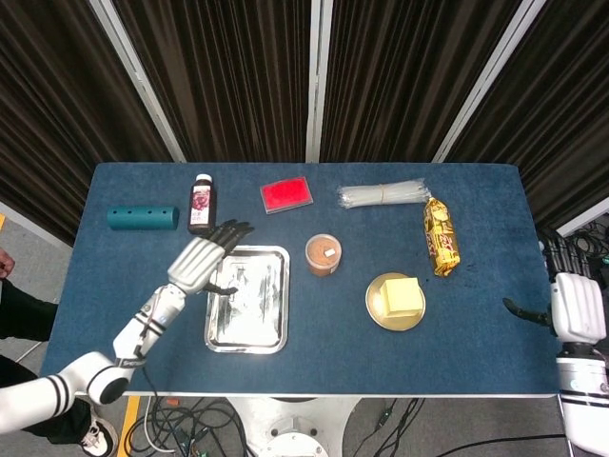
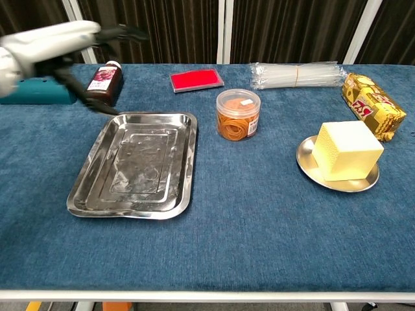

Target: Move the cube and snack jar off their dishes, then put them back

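Note:
The yellow cube [image 1: 403,296] [image 2: 347,150] sits on the round gold dish [image 1: 376,303] [image 2: 305,155] at the right, with no hand touching it. The clear snack jar [image 1: 323,254] [image 2: 238,114] with orange contents stands on the blue cloth just right of the steel tray [image 1: 247,300] [image 2: 136,162], which is bare. My left hand [image 1: 205,259] [image 2: 61,45] hovers over the tray's far left corner, fingers spread and holding nothing. My right hand [image 1: 571,307] hangs beyond the table's right edge, thumb out, holding nothing; the chest view does not show it.
Along the back lie a teal cylinder [image 1: 142,218] [image 2: 32,91], a brown bottle [image 1: 201,203] [image 2: 102,84], a red pad [image 1: 286,193], a bundle of clear straws [image 1: 383,194] and a gold snack packet [image 1: 440,235] [image 2: 373,103].

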Available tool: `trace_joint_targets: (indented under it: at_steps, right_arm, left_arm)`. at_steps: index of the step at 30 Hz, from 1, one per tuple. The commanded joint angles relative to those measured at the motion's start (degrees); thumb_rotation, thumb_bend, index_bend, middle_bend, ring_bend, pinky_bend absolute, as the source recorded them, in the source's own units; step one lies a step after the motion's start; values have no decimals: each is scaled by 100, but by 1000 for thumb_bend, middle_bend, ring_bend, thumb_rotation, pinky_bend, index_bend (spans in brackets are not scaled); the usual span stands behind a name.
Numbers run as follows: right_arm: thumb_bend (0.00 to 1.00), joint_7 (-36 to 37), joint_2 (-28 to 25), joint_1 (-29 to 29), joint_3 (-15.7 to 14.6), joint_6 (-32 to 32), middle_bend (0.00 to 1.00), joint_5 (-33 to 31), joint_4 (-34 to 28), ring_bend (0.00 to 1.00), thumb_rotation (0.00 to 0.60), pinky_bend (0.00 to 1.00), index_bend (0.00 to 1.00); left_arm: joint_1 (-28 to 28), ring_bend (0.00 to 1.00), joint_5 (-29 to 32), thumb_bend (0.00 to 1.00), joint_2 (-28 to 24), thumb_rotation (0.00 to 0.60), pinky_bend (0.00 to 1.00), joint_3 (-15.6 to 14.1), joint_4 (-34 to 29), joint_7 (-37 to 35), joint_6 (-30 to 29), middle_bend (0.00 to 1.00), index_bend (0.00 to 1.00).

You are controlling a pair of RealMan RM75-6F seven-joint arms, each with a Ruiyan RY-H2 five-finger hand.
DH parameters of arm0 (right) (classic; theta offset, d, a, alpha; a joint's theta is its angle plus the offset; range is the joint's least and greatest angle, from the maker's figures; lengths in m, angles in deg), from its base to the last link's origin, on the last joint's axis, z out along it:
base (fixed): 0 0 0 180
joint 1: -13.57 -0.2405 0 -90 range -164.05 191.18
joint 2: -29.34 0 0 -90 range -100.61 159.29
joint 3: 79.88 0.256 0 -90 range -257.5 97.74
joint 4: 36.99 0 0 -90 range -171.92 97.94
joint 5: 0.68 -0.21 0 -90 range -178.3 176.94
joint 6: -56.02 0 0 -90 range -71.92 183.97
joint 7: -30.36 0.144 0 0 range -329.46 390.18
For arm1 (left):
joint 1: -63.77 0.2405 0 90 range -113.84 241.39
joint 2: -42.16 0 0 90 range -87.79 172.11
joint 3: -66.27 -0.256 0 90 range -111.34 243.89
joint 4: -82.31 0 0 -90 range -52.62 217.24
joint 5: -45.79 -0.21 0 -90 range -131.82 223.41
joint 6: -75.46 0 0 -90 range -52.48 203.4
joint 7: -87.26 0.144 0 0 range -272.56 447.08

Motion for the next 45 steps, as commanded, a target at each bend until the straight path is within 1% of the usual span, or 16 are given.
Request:
trace_joint_targets:
  at_steps: [1, 5, 10, 17, 25, 32, 35, 37, 41, 43, 45]
  right_arm:
    - [0, 126, 0, 73, 66, -20, 0, 31, 117, 0, 600, 0, 0]
    - [0, 200, 37, 67, 107, 108, 0, 55, 235, 0, 600, 0, 0]
    - [0, 307, 56, 72, 205, 211, 0, -8, 350, 0, 600, 0, 0]
    - [0, 425, 84, 116, 245, 314, 0, 23, 474, 0, 600, 0, 0]
    - [0, 612, 125, 162, 326, 439, 0, -60, 647, 0, 600, 0, 0]
    - [0, 643, 114, 210, 373, 470, 0, -64, 677, 0, 600, 0, 0]
    - [0, 645, 117, 225, 385, 485, 0, -59, 677, 0, 600, 0, 0]
    - [0, 640, 124, 240, 392, 483, 0, -58, 678, 0, 600, 0, 0]
    - [0, 628, 129, 261, 414, 492, 0, -76, 680, 0, 600, 0, 0]
    - [0, 619, 134, 267, 421, 499, 0, -75, 684, 0, 600, 0, 0]
    - [0, 613, 142, 269, 429, 516, 0, -79, 692, 0, 600, 0, 0]
  left_arm:
    - [-649, 6, 200, 0, 533, 600, 162, 246, 632, -284, 618, 44, 55]
    - [-1161, 3, 260, 0, 870, 600, 162, 328, 1116, -494, 1048, 44, 55]
    - [-1647, 3, 239, 0, 1202, 600, 161, 365, 1602, -710, 1345, 44, 55]
    - [-2328, 3, 84, 0, 1598, 600, 162, 184, 2464, -995, 1927, 44, 55]
    - [-2805, 3, -71, 0, 1908, 600, 162, 48, 3196, -1268, 2070, 59, 68]
    - [-3022, 13, -225, 32, 2123, 600, 163, -154, 3587, -1539, 1991, 106, 161]
    - [-3089, 48, -253, 58, 2218, 600, 168, -226, 3741, -1620, 1981, 146, 194]
    - [-3123, 74, -275, 72, 2294, 600, 192, -272, 3866, -1657, 1940, 171, 217]
    - [-3154, 145, -316, 104, 2440, 600, 270, -323, 4097, -1726, 1747, 214, 260]
    - [-3174, 215, -322, 128, 2503, 600, 328, -337, 4211, -1768, 1686, 273, 298]
    - [-3189, 258, -338, 145, 2553, 600, 368, -372, 4315, -1812, 1629, 320, 324]
